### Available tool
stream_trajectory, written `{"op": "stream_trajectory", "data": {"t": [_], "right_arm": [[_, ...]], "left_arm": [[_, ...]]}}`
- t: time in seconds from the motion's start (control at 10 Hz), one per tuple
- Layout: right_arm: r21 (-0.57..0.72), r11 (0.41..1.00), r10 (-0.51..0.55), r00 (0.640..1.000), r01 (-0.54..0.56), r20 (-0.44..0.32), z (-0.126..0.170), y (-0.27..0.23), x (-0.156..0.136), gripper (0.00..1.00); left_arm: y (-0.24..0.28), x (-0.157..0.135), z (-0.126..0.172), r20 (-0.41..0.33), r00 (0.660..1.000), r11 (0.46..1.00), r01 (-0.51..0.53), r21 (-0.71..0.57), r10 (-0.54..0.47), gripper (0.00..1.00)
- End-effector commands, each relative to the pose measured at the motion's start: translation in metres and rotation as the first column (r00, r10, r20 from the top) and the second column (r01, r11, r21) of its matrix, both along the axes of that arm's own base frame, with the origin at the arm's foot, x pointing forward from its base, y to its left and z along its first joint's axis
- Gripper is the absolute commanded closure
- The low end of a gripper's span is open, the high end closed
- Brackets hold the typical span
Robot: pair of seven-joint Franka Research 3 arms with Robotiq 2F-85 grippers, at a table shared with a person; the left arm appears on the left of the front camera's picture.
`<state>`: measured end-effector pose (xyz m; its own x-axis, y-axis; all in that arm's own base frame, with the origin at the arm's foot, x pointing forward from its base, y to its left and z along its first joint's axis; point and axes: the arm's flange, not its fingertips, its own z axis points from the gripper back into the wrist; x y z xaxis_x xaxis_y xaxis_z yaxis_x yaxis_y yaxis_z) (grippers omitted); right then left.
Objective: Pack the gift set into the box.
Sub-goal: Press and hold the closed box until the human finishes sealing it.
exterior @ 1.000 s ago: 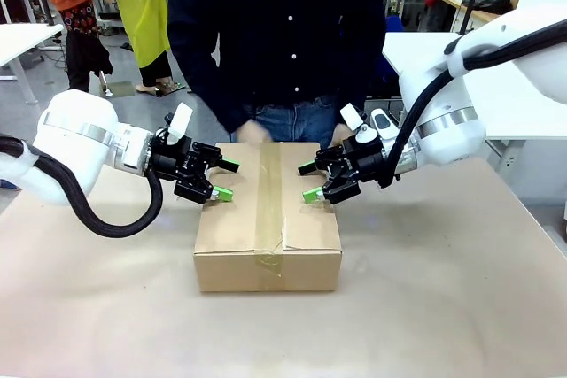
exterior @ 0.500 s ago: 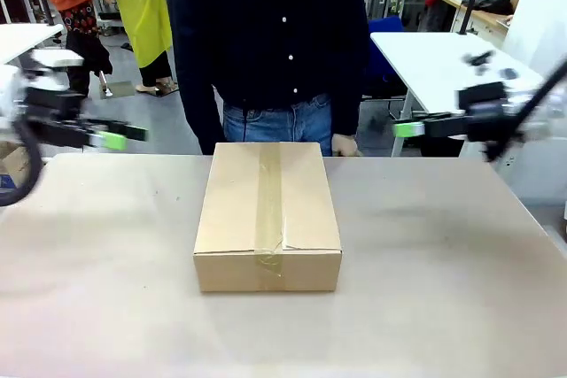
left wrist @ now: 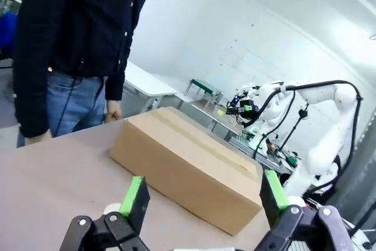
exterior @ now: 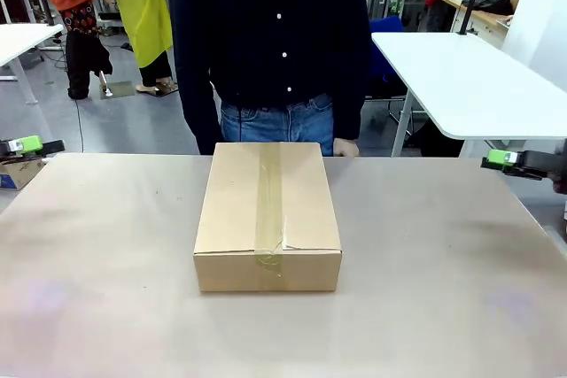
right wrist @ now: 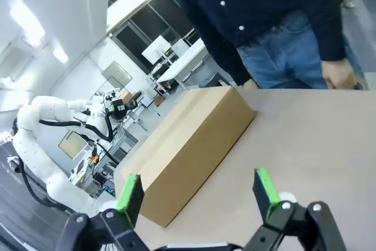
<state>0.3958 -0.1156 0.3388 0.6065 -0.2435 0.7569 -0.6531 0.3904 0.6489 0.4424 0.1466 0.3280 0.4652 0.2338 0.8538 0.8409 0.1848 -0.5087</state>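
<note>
Brown corrugated box (exterior: pixel 267 216) sits mid-table, flaps down, one strip of clear tape (exterior: pixel 268 205) along the top seam and over the near edge. Nothing rests on it. Table (exterior: pixel 425 298) surface is a dull beige.

Left gripper (left wrist: pixel 202 195): at the table's far left edge in the front view, where one green fingertip (exterior: pixel 25 144) pokes in. From its own wrist camera the fingers (left wrist: pixel 134 198) are spread wide, nothing between them, box ahead on the table, well apart from them.

Right gripper (right wrist: pixel 197 193): at the table's far right edge, one green tip (exterior: pixel 502 158) visible from the front. Wrist camera shows its fingers (right wrist: pixel 265 192) likewise wide apart and empty, box ahead and clear of them.

Person (exterior: pixel 270 42) in dark buttoned shirt and jeans stands at the far side just behind the box, one hand (exterior: pixel 345 148) hanging near its far right corner, not touching it.
</note>
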Motion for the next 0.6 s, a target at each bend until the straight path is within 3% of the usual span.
{"op": "stream_trajectory", "data": {"t": [0.0, 0.5], "right_arm": [[-0.030, 0.999, 0.025, 0.999, -0.025, 0.031, 0.0275, 0.0066, -0.0040, 0.00], [-0.030, 0.999, 0.025, 0.999, -0.025, 0.031, 0.0275, 0.0066, -0.0040, 0.00]], "left_arm": [[-0.0085, -0.0085, 0.0268, 0.041, 0.997, 0.997, 0.059, 0.048, -0.061, 0.00], [-0.0085, -0.0085, 0.0268, 0.041, 0.997, 0.997, 0.059, 0.048, -0.061, 0.00]]}}
